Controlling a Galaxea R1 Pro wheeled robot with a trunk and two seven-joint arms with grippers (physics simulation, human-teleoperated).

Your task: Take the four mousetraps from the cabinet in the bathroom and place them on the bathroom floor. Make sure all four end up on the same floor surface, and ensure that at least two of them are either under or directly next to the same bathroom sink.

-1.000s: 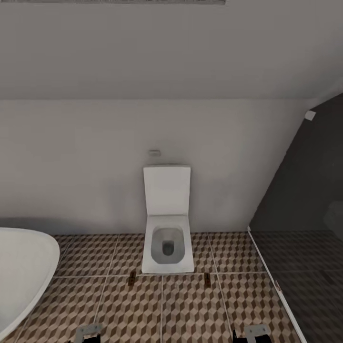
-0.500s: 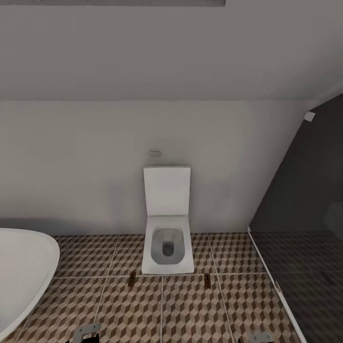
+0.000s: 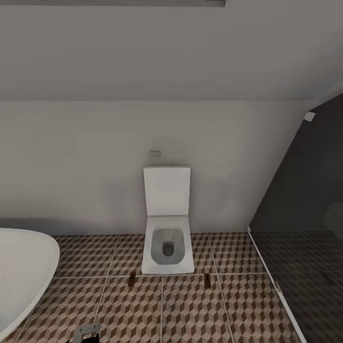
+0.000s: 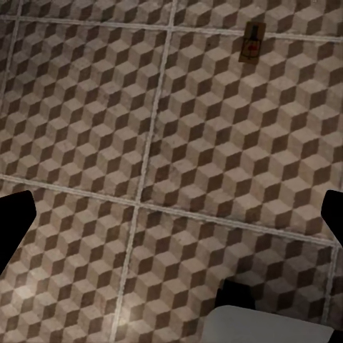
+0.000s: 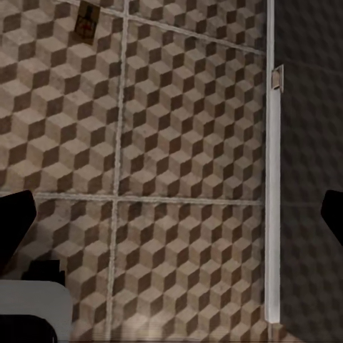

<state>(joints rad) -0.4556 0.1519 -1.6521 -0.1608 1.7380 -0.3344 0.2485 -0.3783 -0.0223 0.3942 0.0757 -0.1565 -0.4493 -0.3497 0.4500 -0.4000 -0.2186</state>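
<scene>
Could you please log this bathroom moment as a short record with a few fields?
room: bathroom, white wall, toilet with lid up
floor: bathroom floor with cube-pattern tiles
mousetraps on floor: two in the head view, left mousetrap and right mousetrap, flanking the toilet's front
bathtub: white bathtub at the head view's left edge
shower: dark grey glass panel to the right, rising from a pale strip
left pincer: left pincer open, empty, above the tiles
right pincer: right pincer open, empty, near the shower edge
</scene>
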